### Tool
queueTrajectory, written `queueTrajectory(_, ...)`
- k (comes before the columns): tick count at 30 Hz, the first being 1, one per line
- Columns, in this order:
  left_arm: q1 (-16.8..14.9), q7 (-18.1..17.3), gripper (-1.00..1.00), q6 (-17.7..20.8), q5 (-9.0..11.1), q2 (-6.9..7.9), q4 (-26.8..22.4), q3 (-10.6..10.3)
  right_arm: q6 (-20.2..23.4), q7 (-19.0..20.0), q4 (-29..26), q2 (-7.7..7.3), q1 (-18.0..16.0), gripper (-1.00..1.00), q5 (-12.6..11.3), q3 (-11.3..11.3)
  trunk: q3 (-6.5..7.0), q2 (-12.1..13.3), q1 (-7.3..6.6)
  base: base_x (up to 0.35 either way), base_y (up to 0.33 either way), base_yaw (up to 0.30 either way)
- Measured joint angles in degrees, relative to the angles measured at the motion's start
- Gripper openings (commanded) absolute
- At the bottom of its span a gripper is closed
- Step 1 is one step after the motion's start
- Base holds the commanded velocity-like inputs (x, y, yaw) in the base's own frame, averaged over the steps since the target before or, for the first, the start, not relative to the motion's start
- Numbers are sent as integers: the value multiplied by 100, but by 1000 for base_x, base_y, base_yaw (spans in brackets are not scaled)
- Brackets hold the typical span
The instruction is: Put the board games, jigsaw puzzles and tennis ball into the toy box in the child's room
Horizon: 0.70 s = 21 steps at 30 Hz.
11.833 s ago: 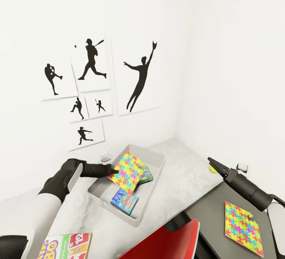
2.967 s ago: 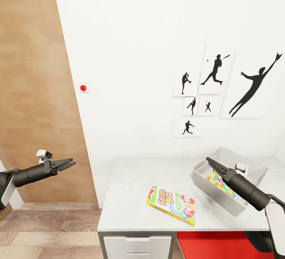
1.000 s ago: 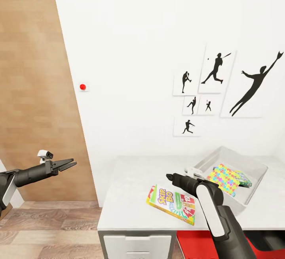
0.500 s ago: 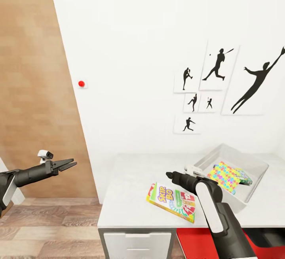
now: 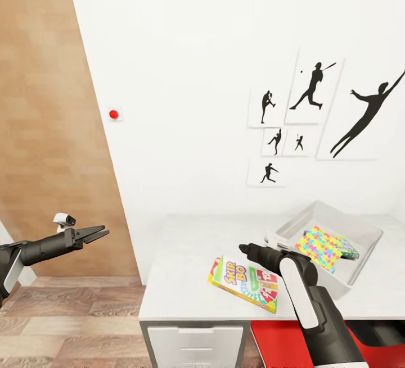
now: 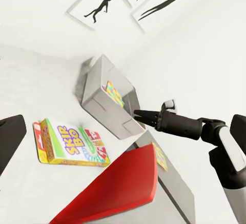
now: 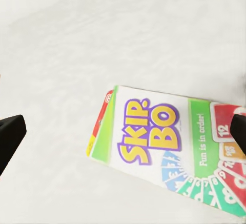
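SKIP-BO board game [image 5: 243,284] lies flat on the pale grey table [image 5: 180,267] in the lower middle of the head view, near the front edge, its yellow, green and red lid facing up. Right gripper [image 5: 243,250] hangs just above the box's far side; in the right wrist view its two dark fingertips [image 7: 10,134] sit wide apart at the frame's edges, with the box [image 7: 169,147] lying between them on the tabletop. To the right in the head view, the grey toy box [image 5: 360,239] holds a jigsaw puzzle [image 5: 320,247] leaning inside it. Left gripper [image 5: 93,234] is at the lower left, over the wood floor [image 5: 67,323], its fingers wide open and holding nothing.
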Motion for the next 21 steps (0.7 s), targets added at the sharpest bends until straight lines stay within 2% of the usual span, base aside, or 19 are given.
queueTrajectory(11, 0, 8, 100, 2, -8, 7, 0, 3, -27, -619, 192, 26, -76, 100, -2, -12, -103, 0, 0, 0, 0, 0)
queueTrajectory(21, 0, 17, 100, -2, -9, 6, 0, 3, -116, -750, 347, -10, -141, 100, -10, -16, -197, 0, 0, 0, 0, 0)
